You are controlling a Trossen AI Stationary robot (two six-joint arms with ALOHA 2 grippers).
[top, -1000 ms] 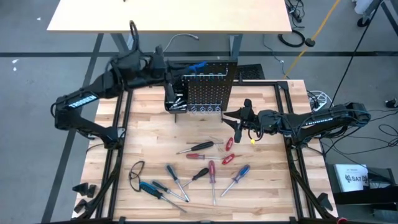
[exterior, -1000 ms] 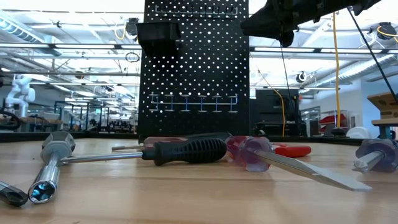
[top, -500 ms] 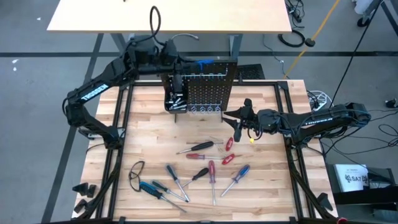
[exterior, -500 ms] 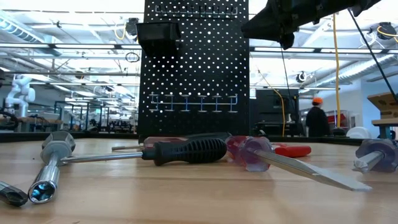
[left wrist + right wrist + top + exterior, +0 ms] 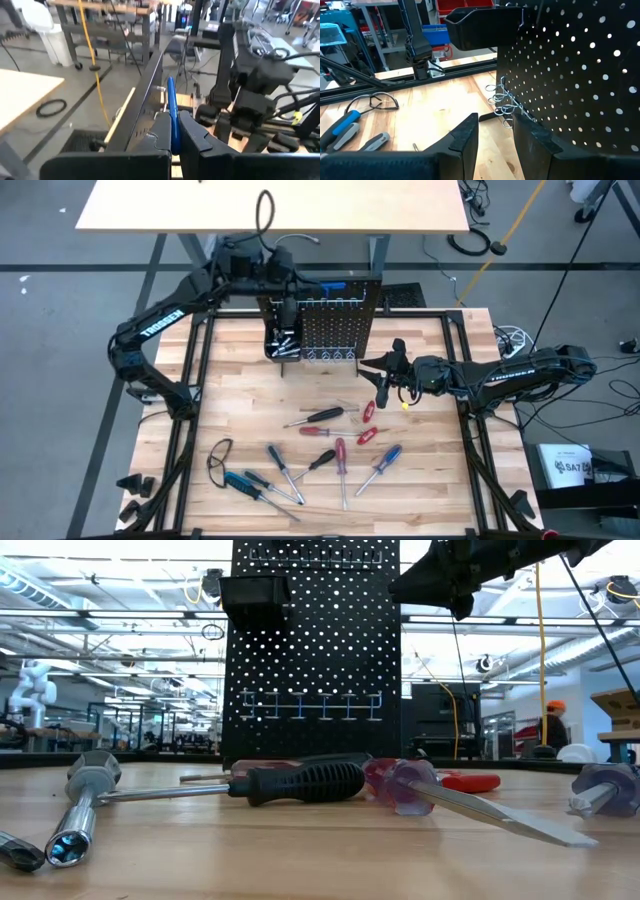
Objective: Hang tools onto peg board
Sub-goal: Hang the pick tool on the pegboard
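Overhead and wrist views of a tool-hanging trial. The left claw (image 5: 322, 284) is clamped on a blue-handled tool (image 5: 171, 117), held above the top edge of the peg board (image 5: 336, 323), at the far side of the worktop (image 5: 240, 395). In the left wrist view the tool's long axis runs straight out between the two fingers (image 5: 196, 140), roughly along the board's upper edge and not across it; this alignment is the relation on which the coming placement depends. The board lies directly beneath and just ahead of the claw, so the left arm is clearly the nearer to the upper holes (the exact hook or hole aimed at cannot be made out).

The right claw (image 5: 393, 369) waits just beside the board's right edge, its jaws set narrowly apart with nothing between them; its own camera looks along the perforated face toward the row of wire hooks (image 5: 502, 103) and the small black bin (image 5: 482, 26).

The remaining tools (image 5: 338, 455) lie scattered on the near half of the worktop, well apart from both claws: red-handled and black-handled screwdrivers toward the middle, blue-handled ones toward the near left. Several small pieces already sit in the bin on the board's left side.

Judged from this layout, the held tool must be lowered with its shaft kept parallel to the board face to seat properly.
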